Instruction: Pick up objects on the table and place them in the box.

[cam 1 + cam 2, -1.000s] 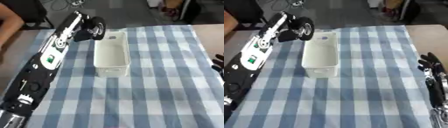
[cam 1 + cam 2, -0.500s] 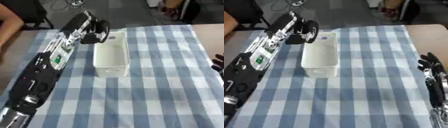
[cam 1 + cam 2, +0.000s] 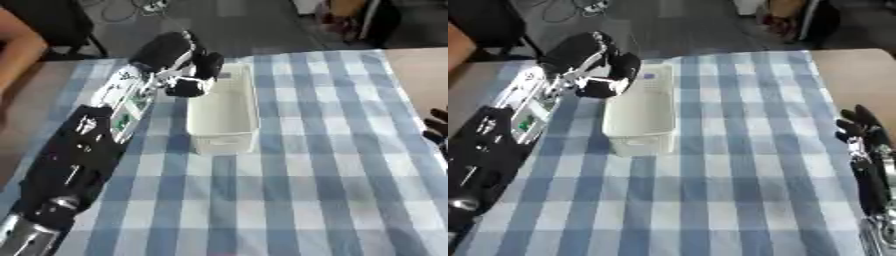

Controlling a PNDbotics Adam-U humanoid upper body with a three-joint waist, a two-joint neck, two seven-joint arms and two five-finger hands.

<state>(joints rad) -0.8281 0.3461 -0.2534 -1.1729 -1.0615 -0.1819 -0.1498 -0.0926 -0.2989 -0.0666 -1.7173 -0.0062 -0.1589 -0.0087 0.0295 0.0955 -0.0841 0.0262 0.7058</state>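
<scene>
A white rectangular box (image 3: 224, 111) stands on the checked cloth, long side running away from me. A small pale blue patch (image 3: 650, 76) shows inside at its far end. My left arm reaches from the lower left, and my left hand (image 3: 191, 75) hangs over the box's far left rim with its fingers curled downward. I cannot make out anything held in it. My right hand (image 3: 861, 131) rests at the right edge with straight fingers pointing up, apart from the box. No loose objects show on the cloth.
The table carries a blue and white checked cloth (image 3: 306, 190). Bare brown tabletop (image 3: 855, 75) shows at the right. Beyond the far edge lie a dark floor, cables (image 3: 144, 7) and chair legs. A person's arm (image 3: 19, 45) shows at the upper left, off the table.
My left hand has come a little nearer and rightward, from beside the box's far left corner to over its left rim. The right hand has stayed put.
</scene>
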